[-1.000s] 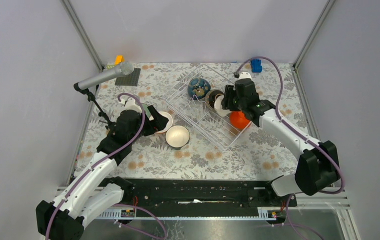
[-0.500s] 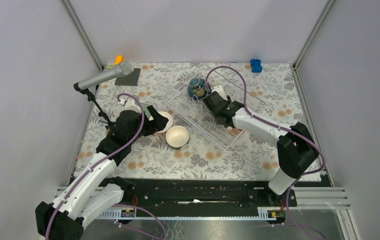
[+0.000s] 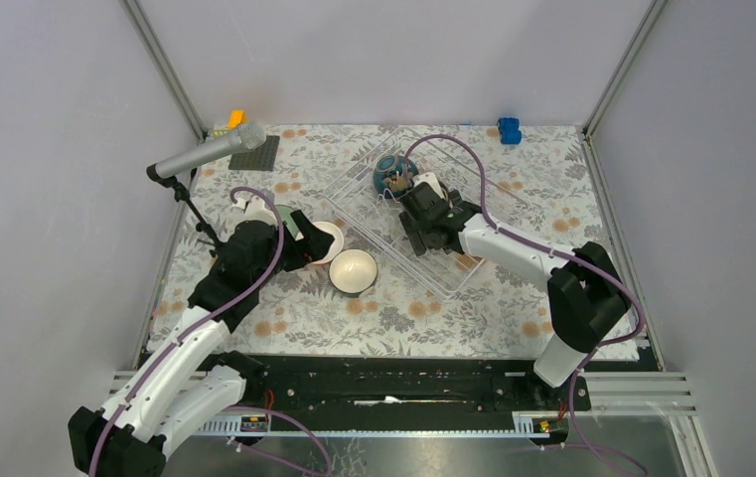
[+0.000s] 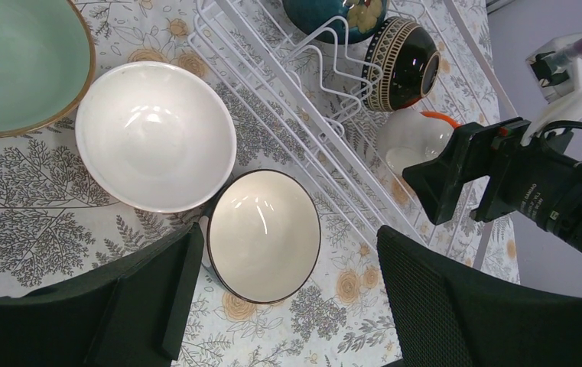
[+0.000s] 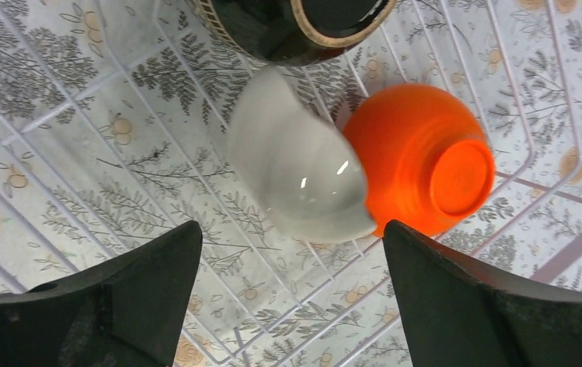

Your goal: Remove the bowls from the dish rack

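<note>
Rack (image 3: 378,231): right pincer (image 5: 291,233) gapes above grey-white bowl (image 5: 295,172) touching orange bowl (image 5: 425,164) | counter (image 3: 433,318): left pincer (image 4: 287,229) gapes over cream bowl (image 4: 263,233).

Floral table (image 3: 433,310) with dish rack (image 3: 385,227), bowls (image 3: 353,270)

- We see a tablecloth (image 3: 403,308) that is pale grey, with dark grey leaves and small orange flowers on it.
- The dish rack (image 4: 303,138) is white wire.
- The dark blue bowl (image 4: 333,14) has gold and green marks.
- The black bowl (image 4: 404,55) has a cream band with thin dark stripes.
- The orange bowl (image 5: 425,164) is plain bright orange.
- The grey-white bowl (image 5: 295,172) is plain.
- The pale green bowl (image 4: 20,65) has a brown rim.
- The white bowl (image 4: 154,134) is plain.
- The cream bowl (image 4: 264,233) has a dark rim.
- The block (image 3: 509,129) is blue.
- The 2 arms (image 3: 180,348) are white and black, with purple cables (image 3: 443,136).
</note>
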Controlling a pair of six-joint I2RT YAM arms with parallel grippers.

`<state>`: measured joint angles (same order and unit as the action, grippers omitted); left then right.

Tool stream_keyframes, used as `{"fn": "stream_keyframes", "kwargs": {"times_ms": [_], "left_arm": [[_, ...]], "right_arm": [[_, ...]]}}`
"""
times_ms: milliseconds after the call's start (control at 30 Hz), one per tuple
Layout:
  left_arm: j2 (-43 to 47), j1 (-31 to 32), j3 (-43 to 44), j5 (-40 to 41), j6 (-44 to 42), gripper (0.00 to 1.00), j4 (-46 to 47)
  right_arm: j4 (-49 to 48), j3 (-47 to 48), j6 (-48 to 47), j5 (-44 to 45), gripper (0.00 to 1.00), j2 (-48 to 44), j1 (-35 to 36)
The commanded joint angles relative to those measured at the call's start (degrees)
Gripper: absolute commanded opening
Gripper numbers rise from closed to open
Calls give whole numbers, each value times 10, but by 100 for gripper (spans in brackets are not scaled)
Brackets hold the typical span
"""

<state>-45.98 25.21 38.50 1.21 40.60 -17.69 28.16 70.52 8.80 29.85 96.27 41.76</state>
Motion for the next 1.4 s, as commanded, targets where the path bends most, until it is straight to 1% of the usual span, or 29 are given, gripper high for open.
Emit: {"fn": "stream_keyframes", "kwargs": {"times_ms": [0,67,167,233,333,433,567,667,833,967,1033,1200,1267,1367], "left_arm": [[16,-3,18,0,1,89,6],[18,-3,18,-2,1,89,5],[20,-3,18,-2,1,89,3],[22,-3,18,-1,1,89,2],[24,-3,18,-1,1,89,1],[24,-3,20,-3,2,89,1],[21,-3,20,-6,3,89,2],[16,-3,20,-7,3,89,2],[12,-3,27,-9,3,89,4],[5,-3,33,-9,0,89,5],[4,-3,34,-9,0,89,4],[6,-3,30,-9,0,89,5],[6,-3,31,-9,-1,89,5],[4,-3,31,-9,-2,89,5]], "right_arm": [[-7,-1,4,-59,90,-19,4],[-7,-2,0,-76,88,-17,4],[-8,-4,-1,-104,78,-18,4],[-10,-6,0,-118,77,-23,4],[-13,-9,4,-113,84,-30,4],[-11,-7,13,-112,85,-37,-16],[-25,-14,5,-163,96,-59,-55],[-37,-20,-6,-223,99,-77,-90],[-58,-20,-6,-319,100,-80,-158],[-71,-3,-3,-370,100,-51,-199],[-69,8,-3,-378,100,-31,-210],[-67,29,-8,-431,99,11,-218],[-57,35,-7,-444,96,22,-218],[-41,41,-3,-461,88,25,-218]]}}
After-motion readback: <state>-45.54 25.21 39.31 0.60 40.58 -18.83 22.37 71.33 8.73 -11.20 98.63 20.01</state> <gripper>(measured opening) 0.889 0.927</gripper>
